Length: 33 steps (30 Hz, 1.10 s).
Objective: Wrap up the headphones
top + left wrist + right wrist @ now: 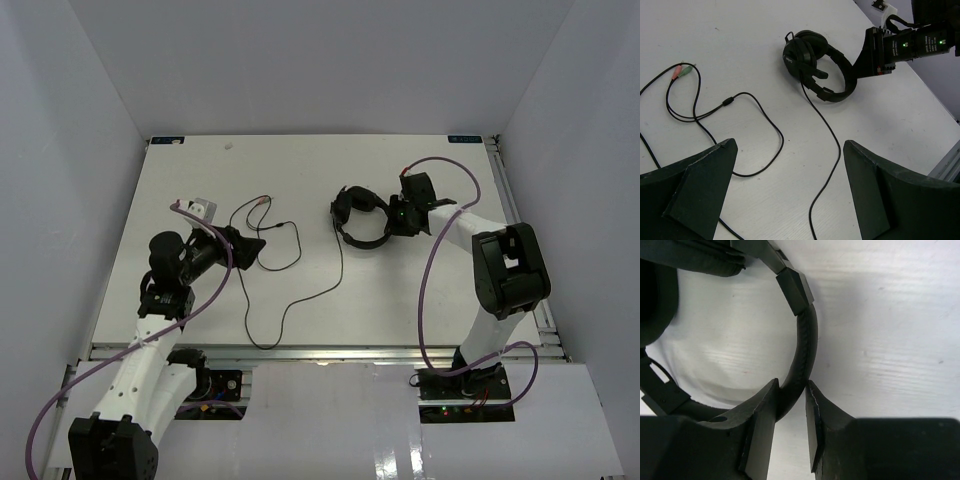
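The black headphones [358, 215] lie flat on the white table, right of centre. My right gripper [392, 216] reaches them from the right. In the right wrist view its fingertips [791, 385] are part open around the thin headband [805, 340], with an earcup [655, 300] at the left edge. The thin cord [340, 265] runs from the headphones toward the front edge, then loops back left to the plug [263, 201]. My left gripper [255, 247] hovers over those loops, wide open [790, 145]. Beneath it, the cord [825, 125] crosses the table between its fingers. The pink and green plugs [681, 73] lie to the left.
Metal rails border the table at the front [320, 350] and along the right side [520, 220]. White walls close in the left, back and right. A thick purple cable [430, 290] arcs over the table beside the right arm.
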Each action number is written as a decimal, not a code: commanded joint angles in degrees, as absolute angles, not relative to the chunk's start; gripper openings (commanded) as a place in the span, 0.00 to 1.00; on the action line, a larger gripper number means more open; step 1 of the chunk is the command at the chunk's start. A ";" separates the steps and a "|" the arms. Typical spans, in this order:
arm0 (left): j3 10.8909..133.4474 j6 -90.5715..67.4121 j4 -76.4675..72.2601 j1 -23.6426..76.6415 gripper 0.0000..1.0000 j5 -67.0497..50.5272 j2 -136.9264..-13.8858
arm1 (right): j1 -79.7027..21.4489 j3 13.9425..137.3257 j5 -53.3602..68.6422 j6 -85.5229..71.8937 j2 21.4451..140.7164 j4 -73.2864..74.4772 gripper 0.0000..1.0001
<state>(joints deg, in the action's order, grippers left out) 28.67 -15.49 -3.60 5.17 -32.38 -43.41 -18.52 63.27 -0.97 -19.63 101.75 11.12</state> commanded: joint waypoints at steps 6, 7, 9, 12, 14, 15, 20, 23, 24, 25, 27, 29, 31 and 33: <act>30.32 -14.94 -3.87 5.43 0.98 -33.66 -41.43 | -17.17 68.83 -1.91 7.78 105.19 19.07 0.28; 30.30 -14.97 -3.89 5.45 0.98 -33.66 -41.30 | -17.14 68.74 -1.82 8.73 105.51 19.23 0.28; 30.22 -15.02 -3.94 5.45 0.98 -33.65 -41.04 | -17.14 68.52 -1.78 10.31 106.13 19.40 0.28; 30.17 -14.94 -3.93 5.38 0.98 -33.60 -40.89 | -16.73 68.36 -1.83 11.51 107.35 19.25 0.28; 30.15 -14.94 -3.96 5.36 0.98 -33.57 -40.78 | -16.32 68.42 -0.84 11.78 107.69 19.16 0.31; 30.15 -14.94 -3.96 5.36 0.98 -33.57 -40.78 | -16.17 68.62 -0.65 11.78 107.78 19.16 0.32; 30.16 -15.03 -3.97 5.45 0.98 -33.75 -40.61 | -16.00 69.36 3.33 12.77 107.85 18.72 0.42; 30.15 -15.03 -3.98 5.45 0.98 -33.75 -40.48 | -15.82 69.54 5.61 12.60 108.06 18.28 0.45; 30.15 -15.03 -4.02 5.45 0.98 -33.75 -40.39 | -15.82 69.58 6.52 12.30 108.14 18.28 0.46; 30.15 -15.03 -4.04 5.41 0.98 -33.75 -40.38 | -15.78 69.61 7.26 11.98 108.23 18.28 0.46; 30.15 -15.01 -3.96 5.36 0.98 -33.75 -40.26 | -15.65 69.47 8.57 11.18 108.58 18.06 0.47; 30.15 -14.94 -4.03 5.43 0.98 -33.75 -40.18 | -15.64 69.04 9.07 9.60 108.86 17.56 0.47; 30.15 -15.00 -3.96 5.36 0.98 -33.75 -40.17 | -15.64 68.73 9.12 8.26 109.41 17.14 0.46; 30.15 -14.96 -3.98 5.38 0.98 -33.92 -40.06 | -15.64 68.62 8.73 6.03 109.99 17.03 0.44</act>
<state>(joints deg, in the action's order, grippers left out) 28.67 -15.49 -3.48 5.17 -32.65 -41.21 -15.76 68.47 6.61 9.94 107.77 16.35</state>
